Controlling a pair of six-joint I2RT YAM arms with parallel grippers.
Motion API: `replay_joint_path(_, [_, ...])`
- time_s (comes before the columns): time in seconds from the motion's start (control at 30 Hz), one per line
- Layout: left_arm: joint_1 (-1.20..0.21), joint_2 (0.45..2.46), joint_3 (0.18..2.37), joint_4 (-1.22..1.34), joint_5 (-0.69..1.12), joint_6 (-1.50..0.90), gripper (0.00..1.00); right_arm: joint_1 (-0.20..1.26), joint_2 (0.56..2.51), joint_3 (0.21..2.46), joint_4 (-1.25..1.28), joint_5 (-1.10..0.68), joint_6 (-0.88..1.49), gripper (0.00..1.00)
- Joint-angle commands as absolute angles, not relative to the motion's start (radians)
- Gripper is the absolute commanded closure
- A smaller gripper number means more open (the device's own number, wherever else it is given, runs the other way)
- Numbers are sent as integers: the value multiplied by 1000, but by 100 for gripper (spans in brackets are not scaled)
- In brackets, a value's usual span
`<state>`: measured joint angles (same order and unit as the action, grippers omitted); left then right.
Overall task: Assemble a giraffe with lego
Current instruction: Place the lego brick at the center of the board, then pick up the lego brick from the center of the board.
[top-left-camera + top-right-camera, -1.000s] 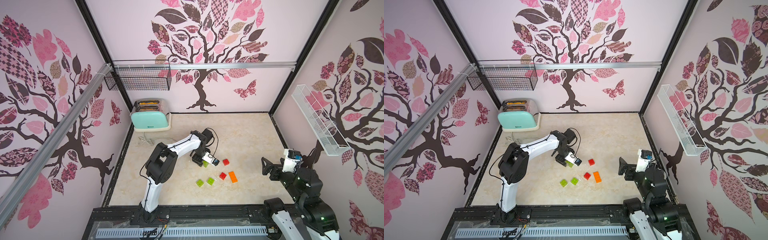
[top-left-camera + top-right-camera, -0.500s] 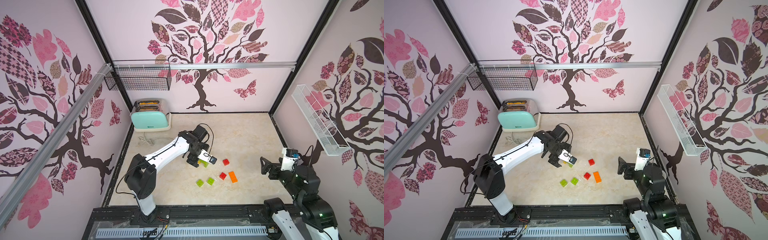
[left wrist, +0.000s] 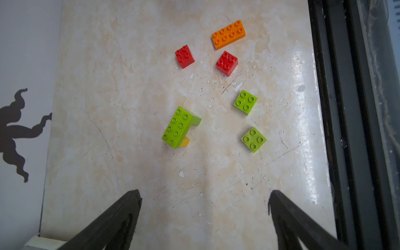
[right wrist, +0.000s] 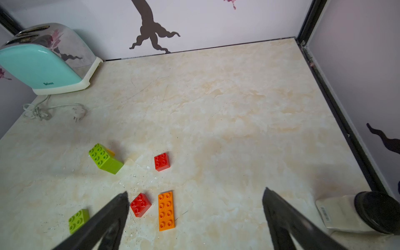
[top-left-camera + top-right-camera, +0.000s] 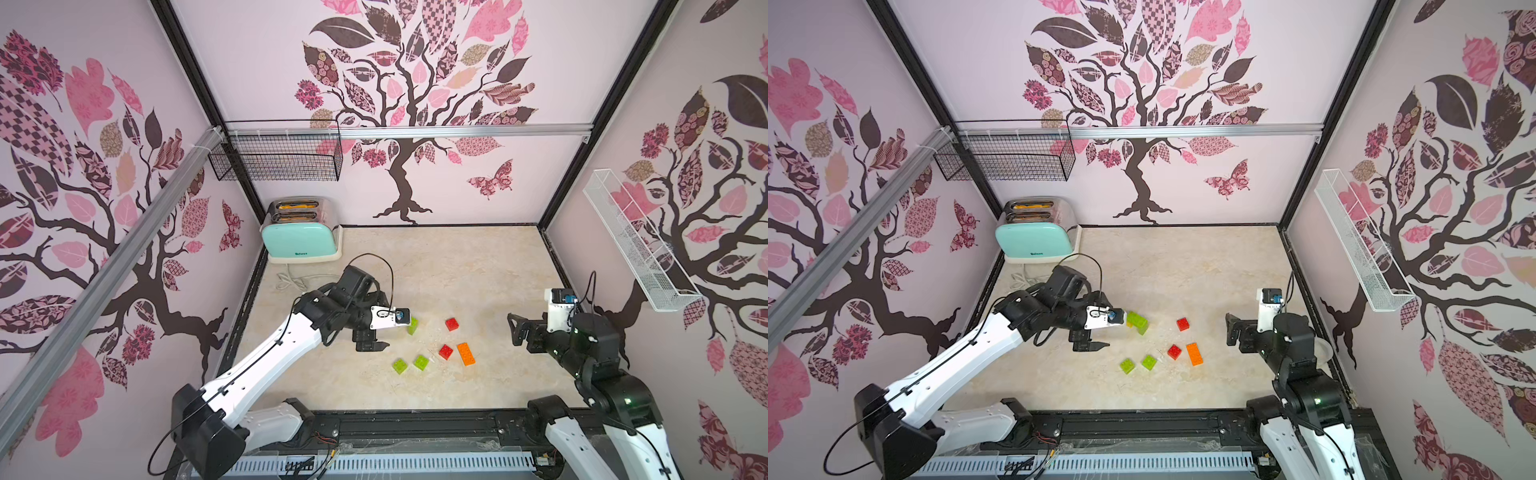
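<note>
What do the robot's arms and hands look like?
Both arms have white shells with black joints: left arm, right arm. Each carries a white camera box and thin black cables. The left hand and right hand each have two black tapering fingers.

Pale pink walls (image 5: 548, 183) carry tree decals (image 5: 402, 174) in pink and brown. The floor (image 5: 478, 266) is glossy beige marble, scratched and speckled. A mint toaster (image 5: 300, 239) stands in the far corner, its cord (image 5: 291, 281) coiled beside it. A black basket (image 5: 278, 163) and a white shelf (image 5: 631, 245) hang above
</note>
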<state>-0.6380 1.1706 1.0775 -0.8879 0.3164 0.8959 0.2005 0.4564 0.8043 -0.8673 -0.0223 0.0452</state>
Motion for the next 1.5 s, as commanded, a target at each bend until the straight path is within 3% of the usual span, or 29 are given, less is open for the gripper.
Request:
replay_joint_path(0.0, [-584,1101,1011,-817,404,634,2,218,516,842,-843,-82,29,1])
replay_joint_path(0.37, [-321,904,782,-658,592,323,2,233,796,911,-805,-201,103,7])
replay_joint_path(0.67, [-297,878,728,-603,588,366,2,389,1083,901,-702,-160,122,7])
replay_joint_path(0.97, [-295,875,696,-589,603,360,2,436,1320,919,-612,-128,105,13])
replay_joint_path(1.47, [-294,884,665,-555,606,342,2,499,1626,1015,-603,-71,112,38])
